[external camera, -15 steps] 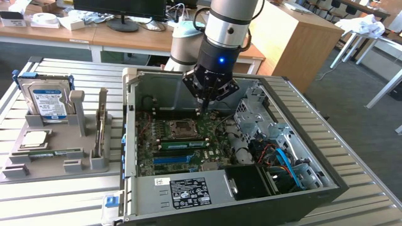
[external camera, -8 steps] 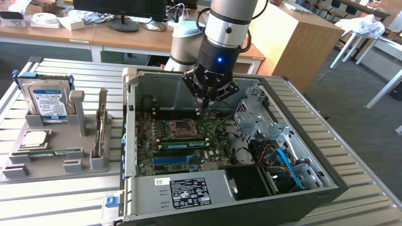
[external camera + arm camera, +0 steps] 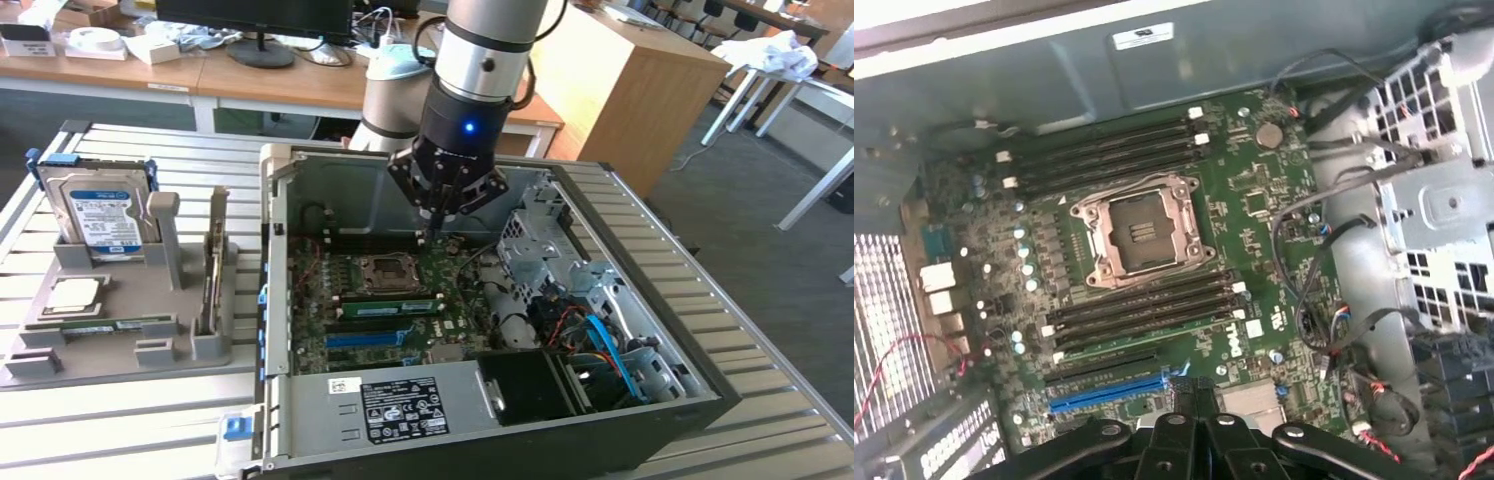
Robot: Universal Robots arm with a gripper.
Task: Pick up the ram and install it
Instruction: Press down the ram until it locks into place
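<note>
Checking your ram (image 3: 390,307) first: where do you have it? (reviewer)

Green stick lying along a slot on the motherboard (image 3: 400,290), just beside the CPU socket (image 3: 396,268), on the side toward the blue slot (image 3: 367,338). Looks seated to me, though you can't confirm the end clips from the exterior view. (annotator)

And your gripper (image 3: 430,232)? (reviewer)

Your fingers are pressed together with nothing pinched between them. It hangs inside the open case (image 3: 280,200) over the board, on the socket's far side from the ram, apart from it and not touching. (annotator)

There's a second green stick (image 3: 107,325)? (reviewer)

Yes, flat in the grey tray (image 3: 80,365) at the exterior view's left, near the hard drive (image 3: 96,215). Don't tag that as your ram. (annotator)

How does the ram handle for you? (reviewer)

My judgement: light, thin and stiff, but fragile. It's a bare board with chips on the faces and contacts on one long edge. You'd grip it across the thin faces near the middle of the top edge, or by the two short ends, keeping off the contact edge. It twists easily if you pinch off-centre. Any push down on it should be straight and even, since a tilted push could jam it in the slot or stress the board. It isn't slippery, but your narrow grip leaves little margin. (annotator)
</note>
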